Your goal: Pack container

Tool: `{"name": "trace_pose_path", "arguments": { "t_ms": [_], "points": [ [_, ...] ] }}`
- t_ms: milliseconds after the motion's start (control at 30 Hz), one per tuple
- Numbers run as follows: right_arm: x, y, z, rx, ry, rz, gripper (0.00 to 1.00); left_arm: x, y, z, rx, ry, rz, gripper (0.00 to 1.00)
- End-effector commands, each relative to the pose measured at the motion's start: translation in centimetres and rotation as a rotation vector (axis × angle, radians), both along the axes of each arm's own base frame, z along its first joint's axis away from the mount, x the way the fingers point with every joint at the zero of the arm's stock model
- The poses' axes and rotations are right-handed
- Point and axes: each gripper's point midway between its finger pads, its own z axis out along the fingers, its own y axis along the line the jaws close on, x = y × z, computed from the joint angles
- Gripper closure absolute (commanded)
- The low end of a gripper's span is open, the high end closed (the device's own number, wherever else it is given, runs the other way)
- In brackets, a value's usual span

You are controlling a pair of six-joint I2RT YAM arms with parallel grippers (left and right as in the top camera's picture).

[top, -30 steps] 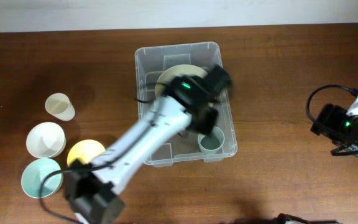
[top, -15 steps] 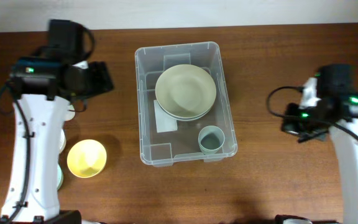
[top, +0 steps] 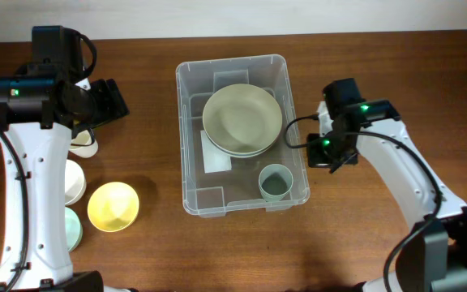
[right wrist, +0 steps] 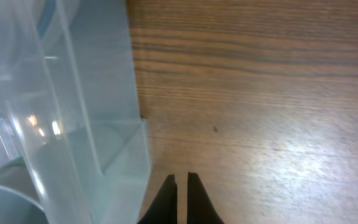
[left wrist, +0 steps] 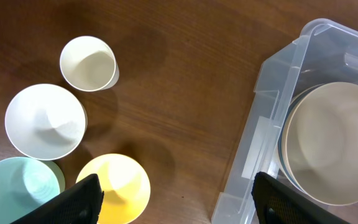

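Note:
The container (top: 186,166) is a clear bin at the table's centre, holding stacked beige plates (top: 242,119), a teal cup (top: 276,182) and a white label (top: 216,154). My left gripper (top: 104,101) hovers high at the left, between the loose dishes and the container (left wrist: 272,93). It stands open (left wrist: 179,202) with nothing between its fingers (left wrist: 82,199). My right gripper (top: 321,154) is low beside the container's right wall (right wrist: 104,124). Its fingertips (right wrist: 182,186) are shut, hold nothing, and point at bare wood.
Left of the container stand a cream cup (left wrist: 89,62), a white bowl (left wrist: 45,121), a yellow bowl (top: 113,206) and a teal bowl (left wrist: 17,186). In the overhead view my left arm (top: 31,186) covers part of them. Black cables trail from both wrists.
My left arm has pulled out of the container and swung to the far left over the loose dishes. My right arm has moved in to the container's right wall, its gripper now shut.

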Motion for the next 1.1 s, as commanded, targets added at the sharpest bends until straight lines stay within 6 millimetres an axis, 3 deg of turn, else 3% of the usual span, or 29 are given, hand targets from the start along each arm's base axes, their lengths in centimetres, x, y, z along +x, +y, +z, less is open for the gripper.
{"name": "trace_pose_path", "arguments": {
  "t_ms": [0, 133, 833, 967, 1033, 1067],
  "points": [
    [-0.2, 2.4, -0.7, 0.056, 0.006, 0.117, 0.96, 0.0, 0.3, -0.1, 0.013, 0.004, -0.011, 0.21],
    [0.4, 3.5, -0.5, 0.082, -0.033, 0.159, 0.96, 0.0, 0.3, -0.1, 0.013, 0.004, -0.011, 0.21],
    [1.7, 3.9, -0.2, 0.100, -0.087, 0.167, 0.96, 0.0, 0.3, -0.1, 0.023, 0.006, -0.031, 0.21],
    [2.2, 2.6, -0.4, 0.018, -0.108, 0.148, 0.96, 0.0, 0.3, -0.1, 0.023, 0.006, -0.031, 0.21],
    [2.7, 0.8, -0.3, -0.079, -0.129, 0.115, 0.91, 0.0, 0.4, -0.1, 0.029, 0.006, -0.028, 0.21],
    [3.4, -1.1, 0.5, -0.163, -0.162, 0.036, 0.89, 0.0, 0.5, -0.1, 0.033, 0.007, -0.026, 0.20]
  ]
}}
